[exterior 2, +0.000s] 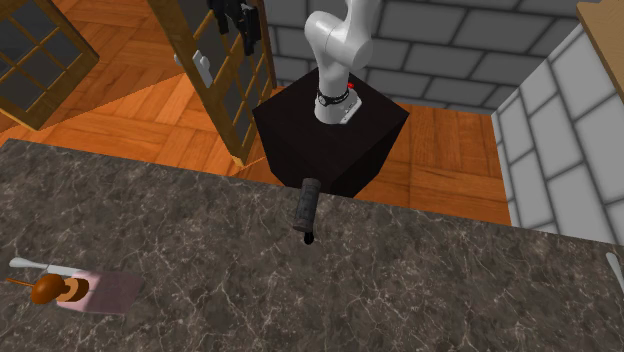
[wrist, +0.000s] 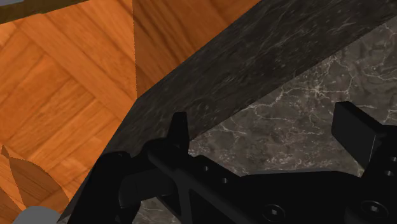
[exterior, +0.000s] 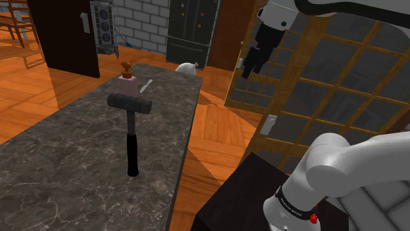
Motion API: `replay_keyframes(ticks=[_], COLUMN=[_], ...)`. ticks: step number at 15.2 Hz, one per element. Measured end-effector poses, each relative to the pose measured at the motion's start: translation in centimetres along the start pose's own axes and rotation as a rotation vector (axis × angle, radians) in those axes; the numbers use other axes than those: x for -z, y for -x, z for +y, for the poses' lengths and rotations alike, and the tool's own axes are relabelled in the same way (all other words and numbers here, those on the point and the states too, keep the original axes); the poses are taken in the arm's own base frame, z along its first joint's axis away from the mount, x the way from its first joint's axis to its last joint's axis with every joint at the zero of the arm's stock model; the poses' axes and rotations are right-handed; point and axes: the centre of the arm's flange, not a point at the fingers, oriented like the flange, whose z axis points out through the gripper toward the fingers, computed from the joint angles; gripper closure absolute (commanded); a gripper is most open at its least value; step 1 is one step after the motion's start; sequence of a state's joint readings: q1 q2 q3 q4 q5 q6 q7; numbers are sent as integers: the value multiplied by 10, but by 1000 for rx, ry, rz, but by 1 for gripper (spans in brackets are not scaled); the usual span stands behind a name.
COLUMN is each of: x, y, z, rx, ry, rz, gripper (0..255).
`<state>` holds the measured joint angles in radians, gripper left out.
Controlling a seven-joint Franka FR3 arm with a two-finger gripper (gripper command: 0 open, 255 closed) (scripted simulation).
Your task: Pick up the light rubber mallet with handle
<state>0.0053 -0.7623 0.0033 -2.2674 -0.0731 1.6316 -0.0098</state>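
Shoulder view: the mallet (exterior: 131, 134), with a dark grey head and a black handle, stands upright on its handle on the dark marble counter (exterior: 59, 170). Its head is at the top, near a pink bottle with a brown pump top. The gripper (exterior: 249, 67) hangs high to the shoulder view's right, out past the counter's edge and in front of a wooden lattice door (exterior: 328, 79), well apart from the mallet. Second exterior view: the mallet (exterior 2: 306, 208) rests by the counter's (exterior 2: 400, 290) edge nearest the black stand (exterior 2: 330, 130), and the gripper (exterior 2: 243, 30) is raised beside the lattice door (exterior 2: 225, 90). Wrist view: the fingers (wrist: 180, 130) stand apart, released, with nothing between them. Beyond the gripper (wrist: 267, 137) lie the counter's (wrist: 299, 95) top and edge and the wooden floor (wrist: 63, 95).
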Motion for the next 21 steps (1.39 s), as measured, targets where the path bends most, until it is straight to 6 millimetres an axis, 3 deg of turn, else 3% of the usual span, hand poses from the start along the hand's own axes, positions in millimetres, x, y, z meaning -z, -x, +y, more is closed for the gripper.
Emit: replay_keyframes(ticks=[2,5,16,21], x=[-1,-5,-20,-25], y=[-4,-22,-86,-104], z=[-5,-29,-152,-210], rx=[9,60,276,375], ry=[-2,-14,-67,-92], rz=[0,0,2,3], gripper=[0,0,0,0])
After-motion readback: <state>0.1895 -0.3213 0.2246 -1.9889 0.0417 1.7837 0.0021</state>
